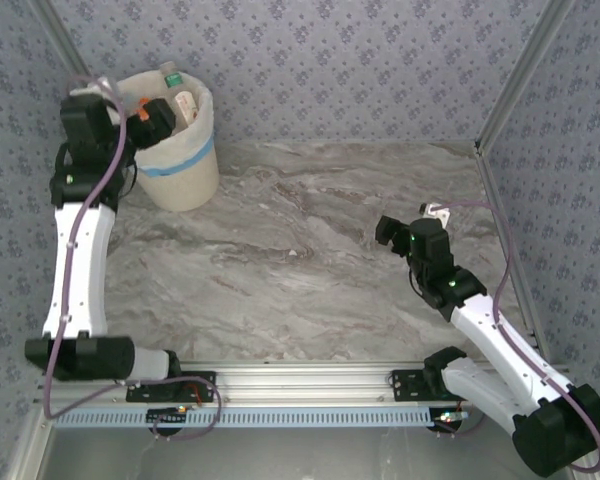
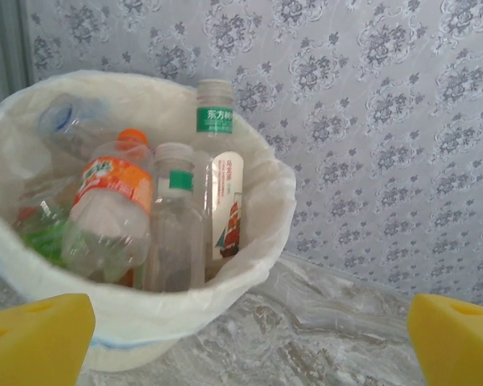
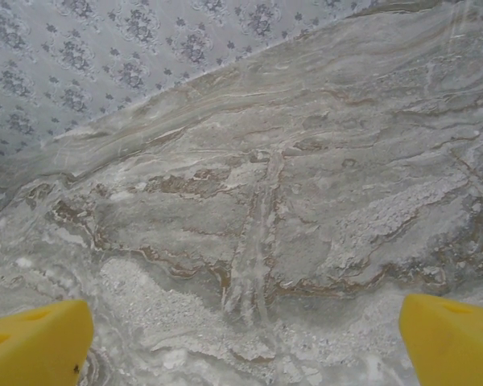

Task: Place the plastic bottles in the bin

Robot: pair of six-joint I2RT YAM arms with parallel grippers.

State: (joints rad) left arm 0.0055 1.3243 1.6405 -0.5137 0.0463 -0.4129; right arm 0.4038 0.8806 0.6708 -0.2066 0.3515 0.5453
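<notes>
We think the job is about done: all the small clear plastic bottles [image 2: 113,213] we can see stand packed in the round cream bin [image 1: 185,180] with its soft white bag [image 2: 280,193], at the far left of the smooth grey marble table [image 1: 310,260]. Our left claw [image 1: 156,117] hangs by the bin, wide open and empty. Our right claw [image 1: 393,232] is open and empty too.

Plastic bottles [image 2: 175,233] in the bag-lined bin [image 2: 278,197], left claw [image 2: 245,342] wide apart just before it.
</notes>
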